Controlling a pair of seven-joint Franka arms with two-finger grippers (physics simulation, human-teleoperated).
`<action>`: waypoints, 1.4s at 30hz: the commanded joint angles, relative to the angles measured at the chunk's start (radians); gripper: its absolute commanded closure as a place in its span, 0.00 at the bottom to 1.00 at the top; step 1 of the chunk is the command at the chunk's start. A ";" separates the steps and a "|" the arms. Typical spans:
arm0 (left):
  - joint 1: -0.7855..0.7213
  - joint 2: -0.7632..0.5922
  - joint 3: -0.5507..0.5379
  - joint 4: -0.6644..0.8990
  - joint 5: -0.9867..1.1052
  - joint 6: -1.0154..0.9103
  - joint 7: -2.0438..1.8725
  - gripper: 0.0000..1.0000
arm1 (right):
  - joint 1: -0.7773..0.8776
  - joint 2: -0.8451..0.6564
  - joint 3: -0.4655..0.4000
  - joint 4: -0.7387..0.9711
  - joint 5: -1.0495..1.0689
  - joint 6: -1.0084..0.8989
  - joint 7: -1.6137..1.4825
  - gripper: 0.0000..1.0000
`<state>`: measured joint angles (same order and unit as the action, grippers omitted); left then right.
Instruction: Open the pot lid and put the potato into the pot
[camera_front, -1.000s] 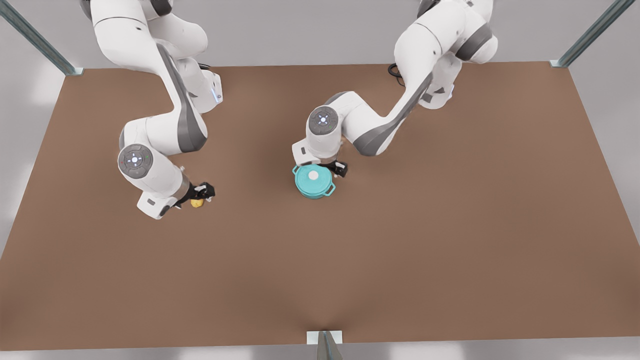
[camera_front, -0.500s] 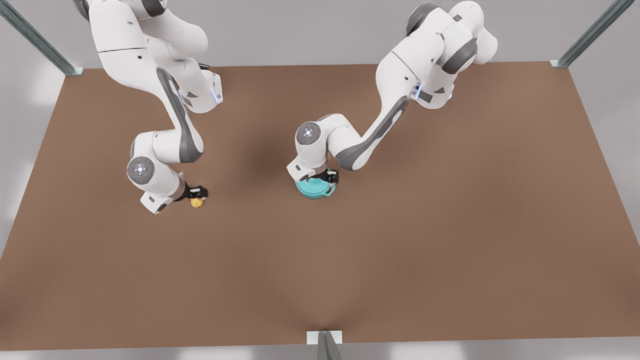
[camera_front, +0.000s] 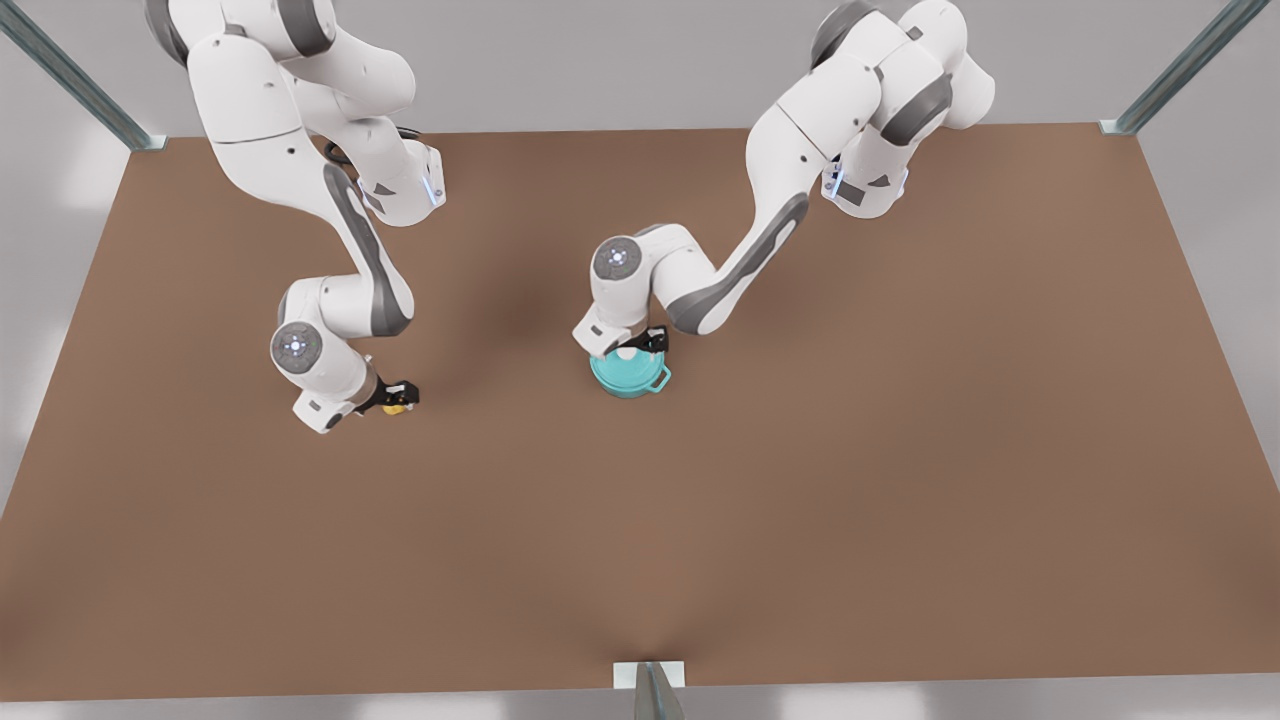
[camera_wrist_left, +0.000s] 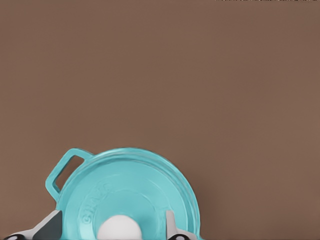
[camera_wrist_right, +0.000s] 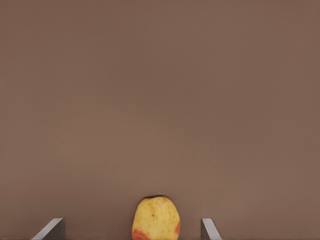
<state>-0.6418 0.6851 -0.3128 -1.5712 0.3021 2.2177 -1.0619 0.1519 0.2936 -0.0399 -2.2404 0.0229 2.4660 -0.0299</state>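
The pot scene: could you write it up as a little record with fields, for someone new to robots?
pot: teal, on the brown table
pot lid: on the pot, closed
left gripper: open, fingers either side of the lid's white knob
potato: yellow, on the table
right gripper: open, fingers either side of the potato

A broad brown table (camera_front: 900, 480) fills most of the front view, its surface matte and evenly lit, with soft darker patches near the centre. Pale grey floor surrounds it. Metal frame posts (camera_front: 70, 75) slant in at the upper left and upper right corners, and another stands at the bottom centre edge.
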 joint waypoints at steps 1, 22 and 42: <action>0.004 0.004 0.000 -0.001 -0.003 0.050 -0.179 0.00 | 0.000 0.009 0.000 -0.002 0.002 0.016 -0.163 0.00; 0.057 -0.050 0.003 0.014 0.002 -0.062 -0.127 0.69 | -0.025 0.091 0.000 -0.048 0.002 0.051 -0.179 0.00; 0.827 -0.515 -0.017 -0.089 -0.281 -0.417 1.048 0.00 | -0.034 0.127 -0.001 -0.030 0.003 0.080 -0.186 0.06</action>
<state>0.1737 0.2242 -0.3247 -1.6065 0.1266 1.8908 -0.6859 0.1179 0.4209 -0.0414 -2.2705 0.0235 2.5392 -0.1891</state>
